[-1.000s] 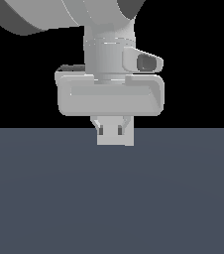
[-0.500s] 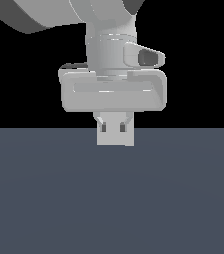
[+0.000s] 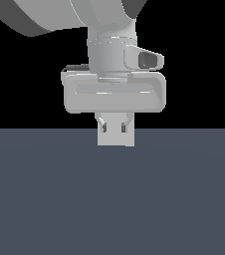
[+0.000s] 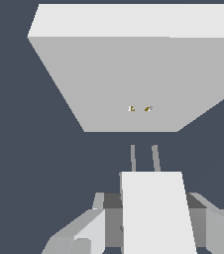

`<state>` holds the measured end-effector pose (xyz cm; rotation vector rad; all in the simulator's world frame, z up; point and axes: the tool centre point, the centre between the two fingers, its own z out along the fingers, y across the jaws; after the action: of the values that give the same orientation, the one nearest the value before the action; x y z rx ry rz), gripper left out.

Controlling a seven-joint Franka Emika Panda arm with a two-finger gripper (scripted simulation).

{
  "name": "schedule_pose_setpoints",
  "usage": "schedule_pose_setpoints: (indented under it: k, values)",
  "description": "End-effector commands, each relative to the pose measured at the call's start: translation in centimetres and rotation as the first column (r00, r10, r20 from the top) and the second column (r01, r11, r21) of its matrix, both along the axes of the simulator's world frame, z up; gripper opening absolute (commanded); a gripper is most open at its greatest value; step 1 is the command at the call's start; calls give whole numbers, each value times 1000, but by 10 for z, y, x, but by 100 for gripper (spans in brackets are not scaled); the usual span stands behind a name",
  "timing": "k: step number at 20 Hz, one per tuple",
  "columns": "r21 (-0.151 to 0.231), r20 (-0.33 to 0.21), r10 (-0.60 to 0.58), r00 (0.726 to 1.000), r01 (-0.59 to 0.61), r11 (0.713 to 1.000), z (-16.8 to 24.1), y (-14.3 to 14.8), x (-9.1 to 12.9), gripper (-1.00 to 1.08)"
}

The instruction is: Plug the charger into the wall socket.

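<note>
Here the big flat white square wall socket [image 4: 134, 79] fills the upper part of the wrist view. The grey tool [image 3: 115, 130] is clamped on the small white cube charger [image 4: 156, 213], low in that view. Its two thin pins [image 4: 143, 158] point straight at the socket's two tiny holes [image 4: 139, 108], not yet touching.

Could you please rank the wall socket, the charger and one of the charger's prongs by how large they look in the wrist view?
1. wall socket
2. charger, though nearness to the camera enlarges it
3. prong
</note>
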<state>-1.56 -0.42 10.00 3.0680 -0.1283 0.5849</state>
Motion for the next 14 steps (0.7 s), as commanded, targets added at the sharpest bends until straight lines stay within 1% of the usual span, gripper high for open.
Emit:
schedule_pose_setpoints:
  k: [1, 9, 14]
  values:
    - [0, 0, 0, 1000, 0, 1000, 0, -1, 6, -100]
    - [-1, 0, 0, 1000, 0, 1000, 0, -3, 35, -100]
    - [0, 0, 0, 1000, 0, 1000, 0, -4, 44, -100]
